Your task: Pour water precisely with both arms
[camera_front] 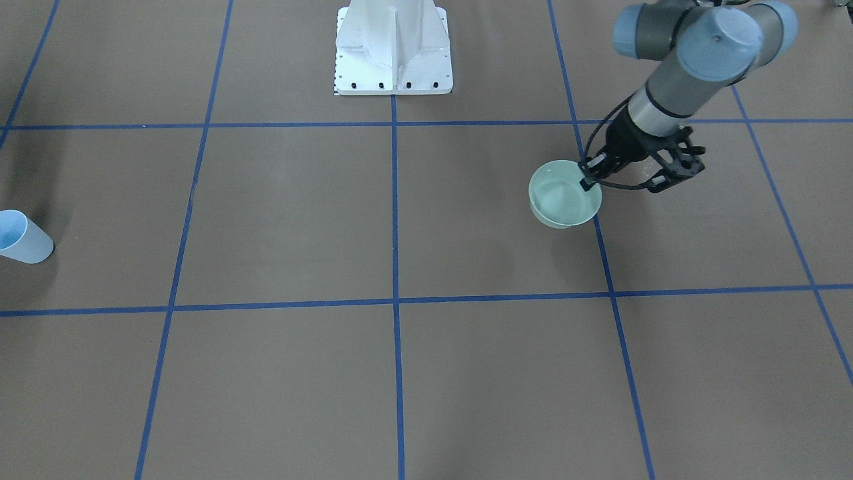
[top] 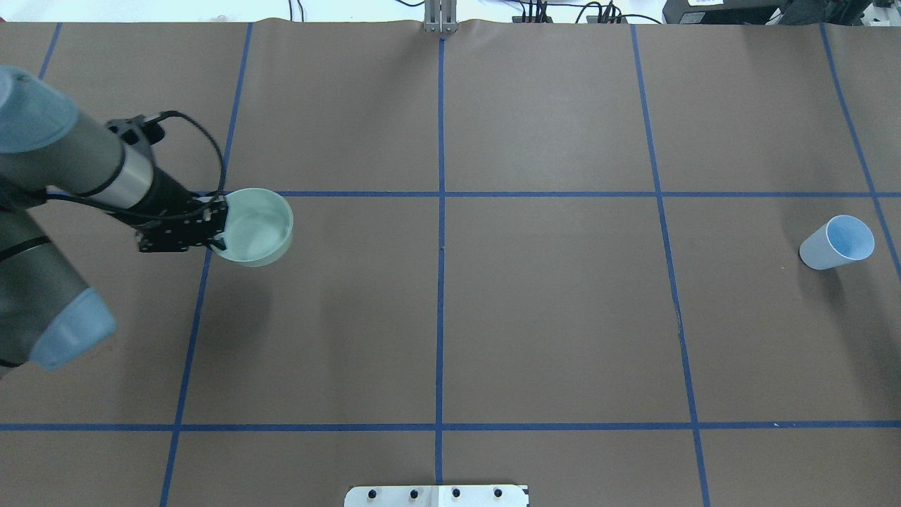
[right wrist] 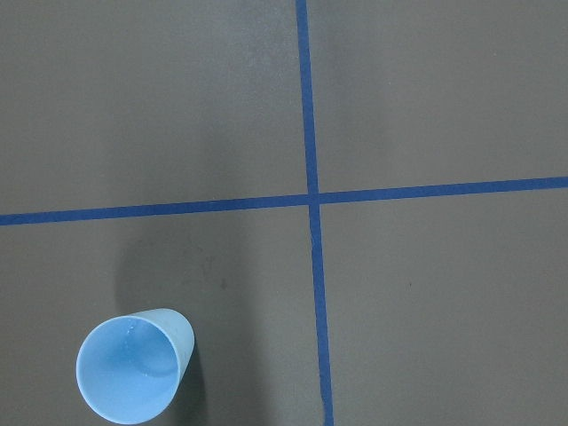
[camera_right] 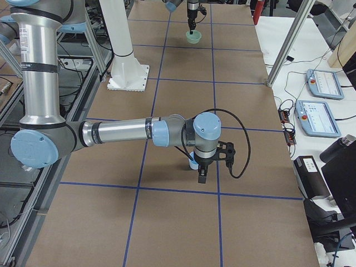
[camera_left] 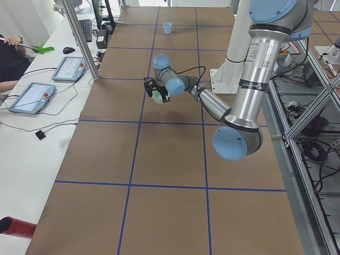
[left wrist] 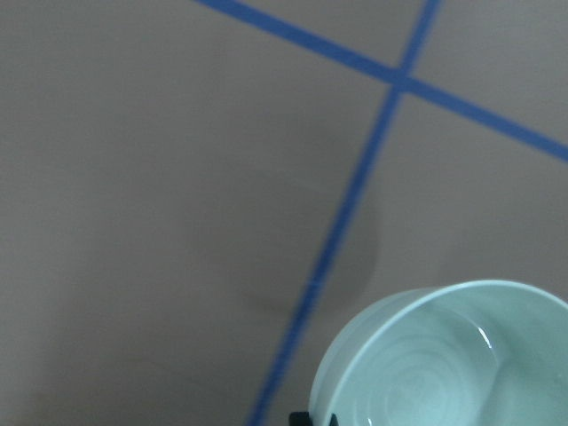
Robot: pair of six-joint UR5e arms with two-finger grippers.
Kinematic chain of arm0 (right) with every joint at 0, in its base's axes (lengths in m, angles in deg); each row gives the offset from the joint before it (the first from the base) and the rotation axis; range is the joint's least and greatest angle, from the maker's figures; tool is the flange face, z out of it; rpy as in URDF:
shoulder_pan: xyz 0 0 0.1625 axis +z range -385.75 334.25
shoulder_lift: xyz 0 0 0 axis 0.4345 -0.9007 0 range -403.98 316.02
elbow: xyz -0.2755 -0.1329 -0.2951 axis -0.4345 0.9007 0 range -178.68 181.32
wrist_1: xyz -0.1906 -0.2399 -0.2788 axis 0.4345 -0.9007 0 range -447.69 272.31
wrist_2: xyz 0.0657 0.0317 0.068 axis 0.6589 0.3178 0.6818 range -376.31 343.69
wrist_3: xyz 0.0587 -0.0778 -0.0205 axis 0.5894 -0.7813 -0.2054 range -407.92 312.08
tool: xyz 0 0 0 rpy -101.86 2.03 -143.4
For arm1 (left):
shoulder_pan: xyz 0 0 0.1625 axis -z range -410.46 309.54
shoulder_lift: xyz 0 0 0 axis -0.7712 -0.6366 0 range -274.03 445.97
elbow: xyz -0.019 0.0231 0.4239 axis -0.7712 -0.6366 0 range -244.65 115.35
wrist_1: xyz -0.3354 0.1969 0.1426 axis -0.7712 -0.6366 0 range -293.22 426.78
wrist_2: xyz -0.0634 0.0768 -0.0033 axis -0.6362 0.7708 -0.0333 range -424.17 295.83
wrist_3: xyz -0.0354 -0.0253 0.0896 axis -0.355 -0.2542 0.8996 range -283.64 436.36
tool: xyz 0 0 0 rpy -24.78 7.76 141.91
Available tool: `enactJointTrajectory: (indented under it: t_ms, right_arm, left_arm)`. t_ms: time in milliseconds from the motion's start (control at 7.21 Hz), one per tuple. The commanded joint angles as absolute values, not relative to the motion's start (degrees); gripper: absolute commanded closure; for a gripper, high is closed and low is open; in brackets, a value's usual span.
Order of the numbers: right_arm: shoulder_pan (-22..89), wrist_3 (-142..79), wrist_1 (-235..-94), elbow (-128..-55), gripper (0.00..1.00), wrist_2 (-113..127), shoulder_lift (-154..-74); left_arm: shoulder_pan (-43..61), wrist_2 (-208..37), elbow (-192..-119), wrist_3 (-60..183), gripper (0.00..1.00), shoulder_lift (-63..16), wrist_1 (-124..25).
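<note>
Over the big brown surface point(top: 535, 317), the left arm point(top: 77, 162) at the overhead view's left has its left claw point(top: 219, 238) pinching just one edge of the pale green bowl point(top: 285, 239), a hold that could let it tilt and spill, while the small blue cup point(top: 836, 243) far right sits by the right claw point(camera_right: 201, 178), whose state I cannot tell.

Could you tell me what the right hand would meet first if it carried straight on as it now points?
Most likely the brown table paper: the right hand points straight down, and the blue cup sits off to one side, though depth is unclear.
</note>
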State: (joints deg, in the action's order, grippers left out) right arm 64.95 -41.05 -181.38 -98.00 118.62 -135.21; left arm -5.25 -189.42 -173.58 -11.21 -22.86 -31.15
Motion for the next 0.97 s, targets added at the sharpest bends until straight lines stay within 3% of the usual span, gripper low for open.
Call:
enactJointTrajectory:
  t_ms: [0, 277, 832]
  right_arm:
    - [64.95, -41.06, -181.38, -97.91, 0.00, 118.61, -135.12]
    - [64.95, -41.06, -181.38, -98.00, 0.00, 118.69, -135.12]
    - [64.95, -41.06, -181.38, -98.00, 0.00, 118.69, -135.29]
  left_arm:
    - [-11.50, -184.80, -165.17, -25.10, 1.00, -39.90, -28.94]
    - [-14.42, -179.95, -152.60, -28.05, 1.00, -50.04, -29.90]
    - [-16.35, -176.15, -143.33, -28.75, 1.00, -51.67, -38.15]
